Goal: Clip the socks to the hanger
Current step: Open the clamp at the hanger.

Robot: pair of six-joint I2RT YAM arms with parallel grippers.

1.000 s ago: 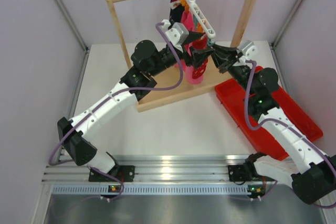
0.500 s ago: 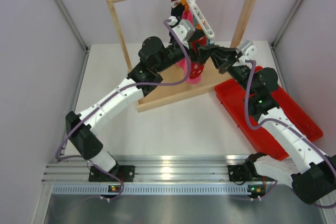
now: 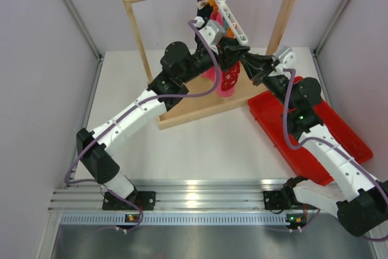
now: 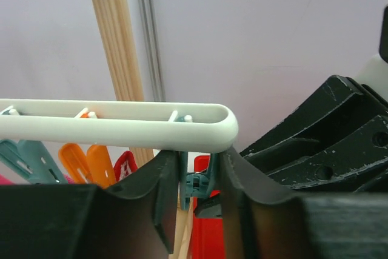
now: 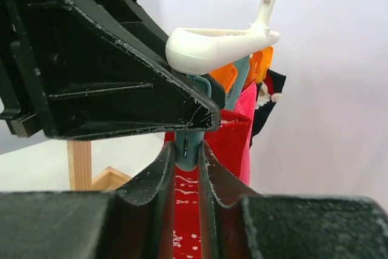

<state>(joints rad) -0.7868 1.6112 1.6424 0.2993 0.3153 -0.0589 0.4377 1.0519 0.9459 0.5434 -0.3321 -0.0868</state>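
The white hanger (image 3: 229,11) hangs by its hook from the wooden rail. In the left wrist view its bar (image 4: 121,127) runs just above my left gripper (image 4: 197,165), which is shut on the upper tabs of a teal clip (image 4: 199,185) at the bar's end. My right gripper (image 5: 188,150) comes in from the right and is shut on the clip's lower end, in front of a red sock (image 5: 233,144) with white print. The clip's lower tip (image 5: 189,141) sits between the right fingertips. From above, the sock (image 3: 231,79) hangs under both grippers. I see only one red sock.
A pink cloth (image 3: 212,72) and a black cloth (image 5: 268,98) hang from other clips on the hanger, beside orange clips (image 4: 91,163). The wooden frame's post (image 3: 285,13) and base board (image 3: 194,106) stand close by. A red tray (image 3: 315,131) lies to the right.
My left arm has shifted slightly right at the hanger's end and its jaws have closed on the teal clip. The right gripper and the sock have barely moved.
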